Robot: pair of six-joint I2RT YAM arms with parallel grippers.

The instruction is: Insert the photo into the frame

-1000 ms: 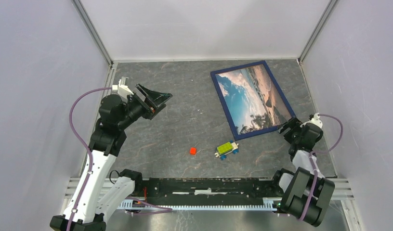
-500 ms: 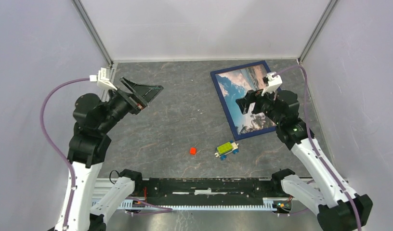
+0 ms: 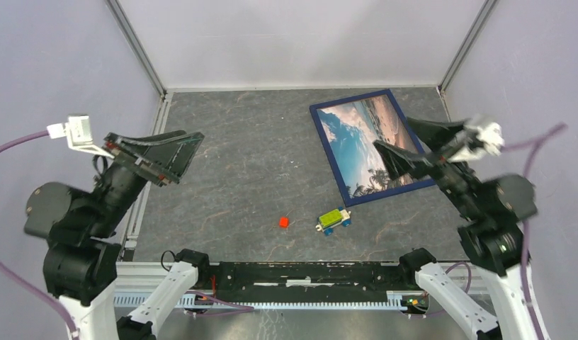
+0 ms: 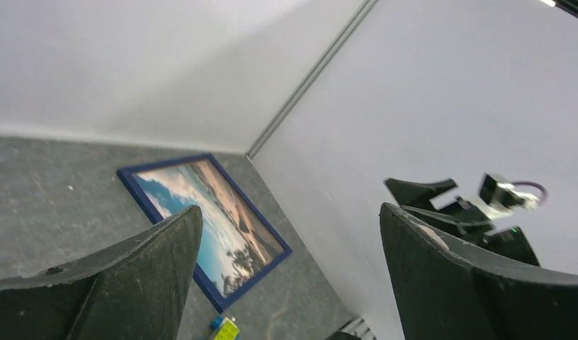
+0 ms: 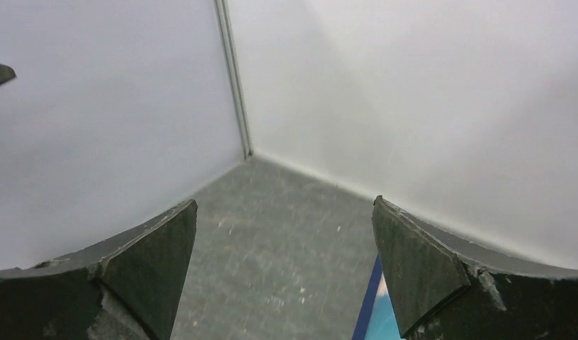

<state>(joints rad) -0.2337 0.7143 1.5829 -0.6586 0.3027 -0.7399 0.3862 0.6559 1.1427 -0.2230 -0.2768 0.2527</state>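
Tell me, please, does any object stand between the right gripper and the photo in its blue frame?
Nothing visible does. In the top view the right gripper hangs open over the photo, which lies in the frame. The toy car and the red cube lie to the near left, outside that path.

Grey marbled table (image 3: 258, 163) with blue frame (image 3: 350, 100) around photo (image 3: 364, 145), red cube (image 3: 283, 222), green toy car (image 3: 333, 219).

Frame (image 3: 329, 152) edge behind right end effector (image 3: 391, 133)
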